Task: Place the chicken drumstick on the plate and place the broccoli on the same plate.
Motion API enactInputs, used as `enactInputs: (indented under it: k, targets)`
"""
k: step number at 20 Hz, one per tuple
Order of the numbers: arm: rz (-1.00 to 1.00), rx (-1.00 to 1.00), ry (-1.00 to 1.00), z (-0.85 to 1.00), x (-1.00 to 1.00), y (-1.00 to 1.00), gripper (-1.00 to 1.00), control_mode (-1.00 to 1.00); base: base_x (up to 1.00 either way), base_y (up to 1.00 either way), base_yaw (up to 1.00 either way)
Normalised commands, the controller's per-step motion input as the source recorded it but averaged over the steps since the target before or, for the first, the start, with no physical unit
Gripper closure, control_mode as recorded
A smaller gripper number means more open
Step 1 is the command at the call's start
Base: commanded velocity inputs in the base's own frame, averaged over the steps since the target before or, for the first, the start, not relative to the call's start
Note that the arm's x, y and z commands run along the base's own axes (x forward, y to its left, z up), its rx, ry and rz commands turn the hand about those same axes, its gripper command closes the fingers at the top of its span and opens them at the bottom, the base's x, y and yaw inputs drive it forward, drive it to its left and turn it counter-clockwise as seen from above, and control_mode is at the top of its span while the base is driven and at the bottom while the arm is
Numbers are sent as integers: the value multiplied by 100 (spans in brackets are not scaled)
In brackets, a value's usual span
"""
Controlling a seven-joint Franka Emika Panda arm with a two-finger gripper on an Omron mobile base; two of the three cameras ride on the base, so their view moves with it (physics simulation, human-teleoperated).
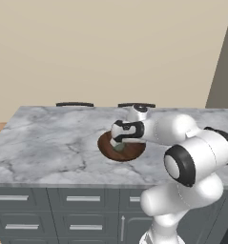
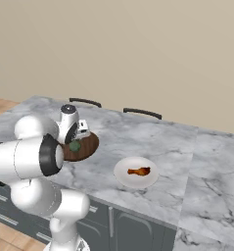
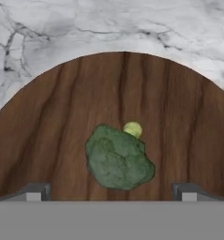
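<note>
The broccoli (image 3: 119,158), a dull-green lump with a pale stem end, lies on the dark wood-grain round board (image 3: 179,117). My gripper (image 3: 111,193) hangs just above it, open, and its two fingertips (image 3: 36,191) stand wide to either side without touching it. From the base the broccoli (image 2: 75,145) shows under the hand (image 2: 78,133) on the board (image 2: 89,146). To the right, the orange-brown chicken drumstick (image 2: 139,171) rests on the pale plate (image 2: 123,176). In the left base view the gripper (image 1: 118,143) sits over the board (image 1: 134,151).
A grey marble counter (image 1: 48,143) carries the board and the plate; its front edge drops to grey drawers (image 1: 82,200). Two dark chair backs (image 2: 85,102) (image 2: 143,113) stand behind the far edge. Bare marble (image 2: 152,139) lies between the board and the plate.
</note>
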Motion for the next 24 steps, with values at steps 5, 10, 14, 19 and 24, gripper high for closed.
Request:
enactInputs:
  k: [5, 10, 14, 19, 24]
  targets:
    - [0, 0, 6, -27, 21, 11, -100, -100, 0, 0, 0]
    - [0, 0, 5, -34, 21, 1, -100, -100, 0, 0, 0]
    - [0, 0, 2, -29, 19, 0, -100, -100, 0, 0, 0]
    - [0, 0, 5, -27, 26, 6, -100, -100, 0, 0, 0]
    - [0, 0, 8, -20, 21, 22, 100, -100, 0, 0, 0]
